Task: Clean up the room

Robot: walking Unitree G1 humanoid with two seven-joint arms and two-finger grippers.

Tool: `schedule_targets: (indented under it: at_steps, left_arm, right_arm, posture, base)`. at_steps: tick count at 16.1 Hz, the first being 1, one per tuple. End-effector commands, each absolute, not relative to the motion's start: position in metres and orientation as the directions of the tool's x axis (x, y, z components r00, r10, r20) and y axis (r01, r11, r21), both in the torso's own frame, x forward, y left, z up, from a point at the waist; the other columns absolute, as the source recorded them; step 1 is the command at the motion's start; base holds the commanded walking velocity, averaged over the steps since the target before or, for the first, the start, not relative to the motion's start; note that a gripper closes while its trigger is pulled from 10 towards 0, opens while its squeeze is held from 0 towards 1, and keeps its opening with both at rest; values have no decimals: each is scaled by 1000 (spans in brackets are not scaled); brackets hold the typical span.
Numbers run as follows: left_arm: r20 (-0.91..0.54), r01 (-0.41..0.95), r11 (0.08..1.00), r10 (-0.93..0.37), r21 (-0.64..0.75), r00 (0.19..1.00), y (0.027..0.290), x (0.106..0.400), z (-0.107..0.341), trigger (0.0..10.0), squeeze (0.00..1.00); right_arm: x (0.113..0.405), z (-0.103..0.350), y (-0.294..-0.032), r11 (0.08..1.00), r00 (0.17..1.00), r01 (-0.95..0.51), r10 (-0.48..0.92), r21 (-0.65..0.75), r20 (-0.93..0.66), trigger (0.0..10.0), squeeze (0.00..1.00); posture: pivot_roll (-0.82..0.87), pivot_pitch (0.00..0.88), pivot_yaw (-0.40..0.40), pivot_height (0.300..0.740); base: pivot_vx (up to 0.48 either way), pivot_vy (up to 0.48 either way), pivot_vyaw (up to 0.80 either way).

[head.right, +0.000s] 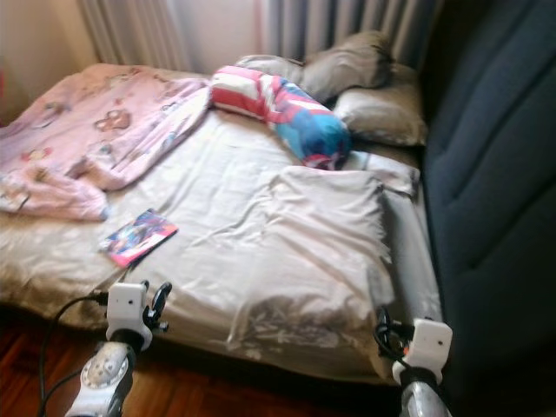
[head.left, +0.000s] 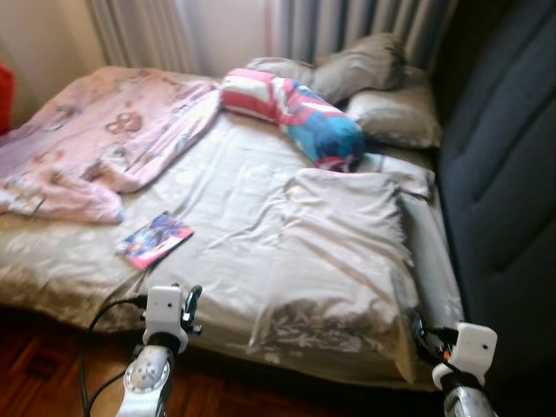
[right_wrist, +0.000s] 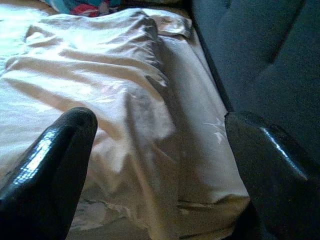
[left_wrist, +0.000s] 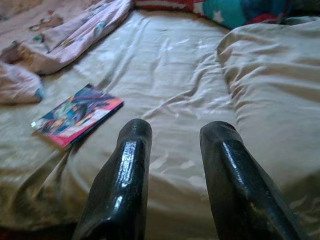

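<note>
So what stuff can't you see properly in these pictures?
- Book: the cover is colourful, but blur in the eye views hides its title and picture.
- Pink blanket: cut off by the left edge of the left eye view.
- Grey pillows: partly hidden behind the striped bolster.
- Red thing: a sliver at the left edge, can't tell what it is.

Bed approach: open middle, crowded edges

Bare sheet (head.left: 234, 187) is lying open centrally; blanket (head.left: 104, 139), book (head.left: 155, 239), pillow (head.left: 343, 252) and padded wall (head.left: 504, 191) are crowding it.
</note>
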State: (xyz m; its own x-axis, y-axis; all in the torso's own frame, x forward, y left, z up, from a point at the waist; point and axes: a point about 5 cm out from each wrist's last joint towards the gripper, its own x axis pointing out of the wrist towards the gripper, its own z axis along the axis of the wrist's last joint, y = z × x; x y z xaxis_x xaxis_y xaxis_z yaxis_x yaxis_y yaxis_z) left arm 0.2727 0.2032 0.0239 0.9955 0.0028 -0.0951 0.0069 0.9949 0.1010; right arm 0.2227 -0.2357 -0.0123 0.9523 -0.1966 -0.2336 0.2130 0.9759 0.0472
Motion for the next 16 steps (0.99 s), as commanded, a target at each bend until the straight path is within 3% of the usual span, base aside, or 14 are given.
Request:
schedule_targets:
  at_steps: [1,6,10,16]
  left_arm:
    - [-101,10,994,1,108,995,205,273,25,10000,0]
    - [-110,16,993,-4,117,994,203,275,25,10000,0]
    - [-102,11,994,0,111,995,202,278,28,10000,0]
    - [-82,-4,995,12,101,997,204,280,33,10000,0]
  right_arm:
    - [223,-12,-237,974,949,223,-206,46,-241,10000,0]
    - [223,-13,-236,974,947,223,-206,45,-248,10000,0]
    - [226,-9,-236,973,951,227,-212,42,-226,10000,0]
    - [232,-4,-238,973,952,229,-216,40,-216,10000,0]
  posture:
    - [18,0,-9,740]
    - [15,0,-8,740]
    - [17,0,-12,740]
    - [22,14,-15,740]
  base:
    - [0,0,-775]
    - [0,-74,-775]
    - [0,-394,0]
    - [0,0,0]
